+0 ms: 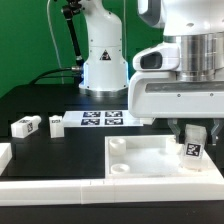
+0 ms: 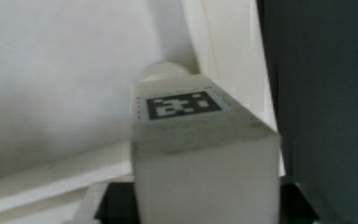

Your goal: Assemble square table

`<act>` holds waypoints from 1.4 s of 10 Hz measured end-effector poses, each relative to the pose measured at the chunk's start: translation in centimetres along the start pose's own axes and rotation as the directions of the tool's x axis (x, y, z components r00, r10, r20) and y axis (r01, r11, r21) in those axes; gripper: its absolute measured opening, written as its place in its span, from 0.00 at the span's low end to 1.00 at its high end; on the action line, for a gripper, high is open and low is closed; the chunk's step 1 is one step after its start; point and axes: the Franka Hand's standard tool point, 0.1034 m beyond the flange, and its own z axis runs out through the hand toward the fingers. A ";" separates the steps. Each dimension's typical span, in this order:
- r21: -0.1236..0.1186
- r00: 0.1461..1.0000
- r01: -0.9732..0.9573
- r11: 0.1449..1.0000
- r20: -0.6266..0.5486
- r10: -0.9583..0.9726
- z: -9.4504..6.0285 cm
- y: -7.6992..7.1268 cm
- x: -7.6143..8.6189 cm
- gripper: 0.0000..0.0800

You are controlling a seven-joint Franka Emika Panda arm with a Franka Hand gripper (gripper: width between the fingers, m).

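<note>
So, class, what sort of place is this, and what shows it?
Most likely a robotics lab bench: a white robot arm on a black table, the marker board with printed tags, and tagged white legs beside a square table top.

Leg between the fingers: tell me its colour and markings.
The leg is white, carrying one black-and-white square tag; the wrist view shows it best.

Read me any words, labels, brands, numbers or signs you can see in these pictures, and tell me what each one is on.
No readable words, brands or numbers in either view.
Robot base: triangular warning sticker, symbol too small to read.
Marker board: black-and-white square tags, patterns only.
Leg in the wrist view: one square tag, pattern only.
Two loose legs: tags too blurred to read.
</note>
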 end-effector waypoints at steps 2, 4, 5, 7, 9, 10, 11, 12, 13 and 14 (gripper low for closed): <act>0.015 0.974 -0.225 0.974 0.015 0.225 0.1 0.6 0.2 0.38; 0.019 0.875 -0.481 0.877 0.078 0.478 -0.1 0.9 0.2 0.38; 0.024 0.796 -0.601 0.799 0.107 0.596 0.0 1.1 0.2 0.38; 0.011 0.607 -0.790 0.613 0.155 0.779 0.2 1.1 0.1 0.38; 0.007 0.589 -0.804 0.595 0.155 0.793 0.2 1.0 0.1 0.38; 0.017 0.639 -0.765 0.644 0.148 0.755 0.2 0.9 0.1 0.45; 0.047 0.757 -0.650 0.758 0.116 0.643 0.2 0.4 0.0 0.45; 0.068 0.869 -0.494 0.867 0.084 0.488 0.4 0.0 -0.2 0.70; 0.067 0.918 -0.395 0.916 0.072 0.391 0.3 -0.4 -0.4 0.78; 0.072 0.933 -0.358 0.931 0.070 0.353 0.4 -0.3 -0.3 0.78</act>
